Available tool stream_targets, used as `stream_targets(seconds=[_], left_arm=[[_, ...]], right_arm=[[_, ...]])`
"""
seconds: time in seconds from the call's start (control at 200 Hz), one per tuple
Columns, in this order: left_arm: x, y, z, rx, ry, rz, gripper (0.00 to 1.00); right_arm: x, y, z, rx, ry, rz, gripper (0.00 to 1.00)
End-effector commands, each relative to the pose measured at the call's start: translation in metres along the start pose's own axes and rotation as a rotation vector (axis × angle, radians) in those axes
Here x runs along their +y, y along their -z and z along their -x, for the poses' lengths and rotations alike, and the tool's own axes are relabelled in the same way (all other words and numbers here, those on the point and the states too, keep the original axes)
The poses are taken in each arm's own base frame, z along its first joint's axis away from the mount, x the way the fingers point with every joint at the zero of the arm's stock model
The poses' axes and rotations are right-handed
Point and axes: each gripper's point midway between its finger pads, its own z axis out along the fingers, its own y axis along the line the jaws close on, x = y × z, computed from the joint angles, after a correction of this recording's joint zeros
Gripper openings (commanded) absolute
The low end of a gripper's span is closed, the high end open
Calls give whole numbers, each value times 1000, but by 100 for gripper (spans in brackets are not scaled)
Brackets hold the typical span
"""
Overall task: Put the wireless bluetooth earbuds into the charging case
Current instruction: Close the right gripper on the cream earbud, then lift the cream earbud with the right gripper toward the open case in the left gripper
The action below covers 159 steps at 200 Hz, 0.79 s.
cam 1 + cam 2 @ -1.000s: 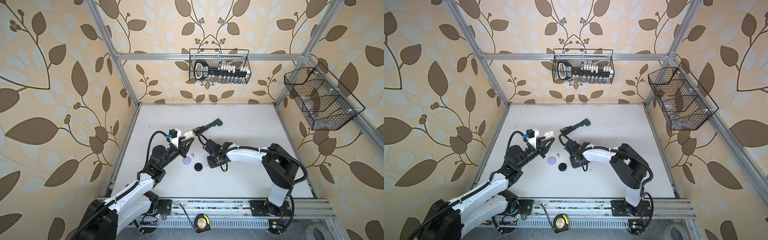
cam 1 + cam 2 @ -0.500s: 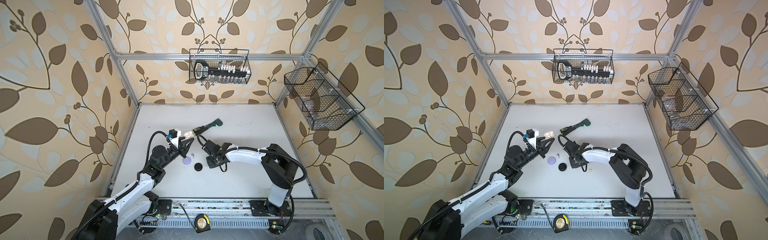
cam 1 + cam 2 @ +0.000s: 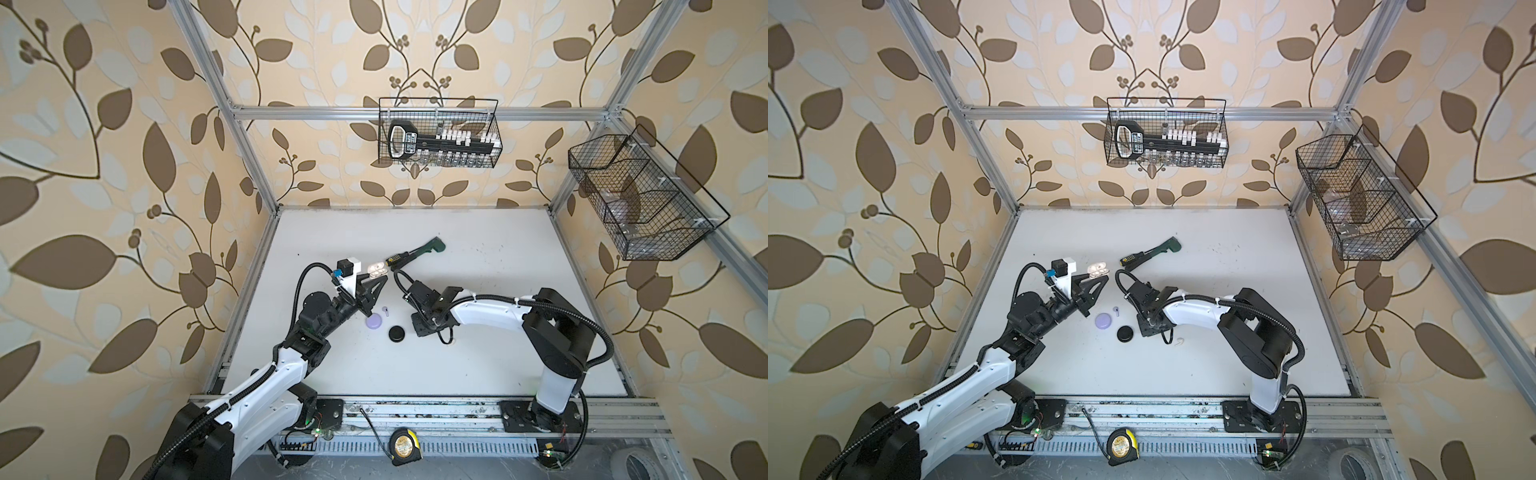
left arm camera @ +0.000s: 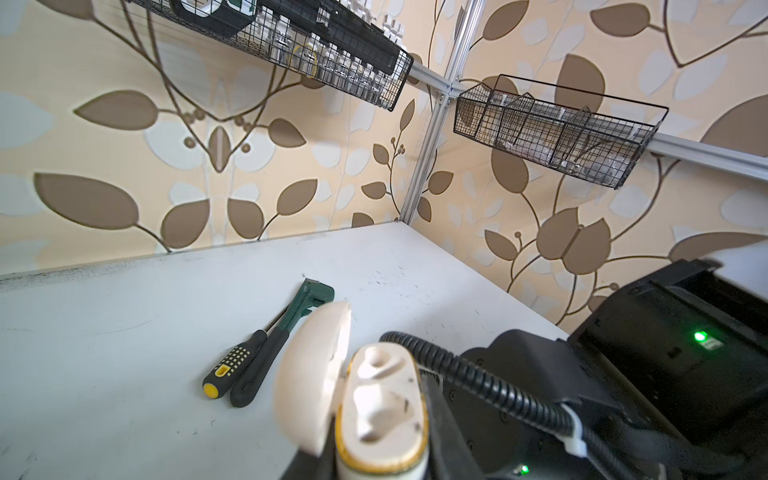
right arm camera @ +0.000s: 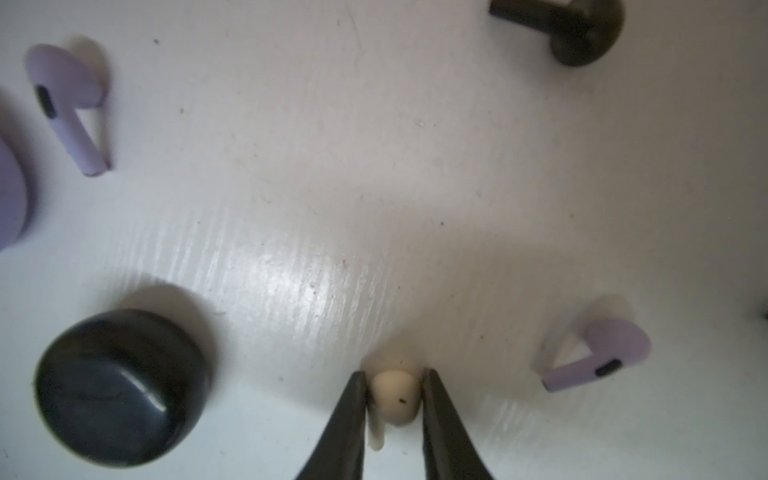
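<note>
cream earbud [image 5: 394, 399]: lying flat, pinched between jaws | cream case [image 4: 376, 419]: lid open, both sockets empty

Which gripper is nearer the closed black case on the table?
Right. The right gripper pinches a cream earbud beside the black case; the left gripper holds the open cream case farther back.

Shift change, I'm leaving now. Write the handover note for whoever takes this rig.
The left gripper is shut on the open cream case, held above the table; both slots are empty.
The right gripper is shut on a cream earbud lying on the table, not yet lifted.
On the table: two lilac earbuds, one black earbud, the closed lilac case and black case.
Done: cream case opened, nothing seated in it.
Left: lift and seat the cream earbud, then the rest.
</note>
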Motion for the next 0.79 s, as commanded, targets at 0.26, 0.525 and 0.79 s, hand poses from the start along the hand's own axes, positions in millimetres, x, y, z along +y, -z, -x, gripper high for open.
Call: stream_targets(seconds=[0.26,0.525,0.79], left_arm=[[-4,1,11,-39,-34,-12,0],[-13,0,4,-26,-80,-73,0],[-18,-1,-6,-18,-134,-120,0]], right_arm=[[-6,-15,-20,35,-59,2,17],[-12,-1,-16,-49,-219,98,15],[-21,28,-2,-197,-360,189,15]])
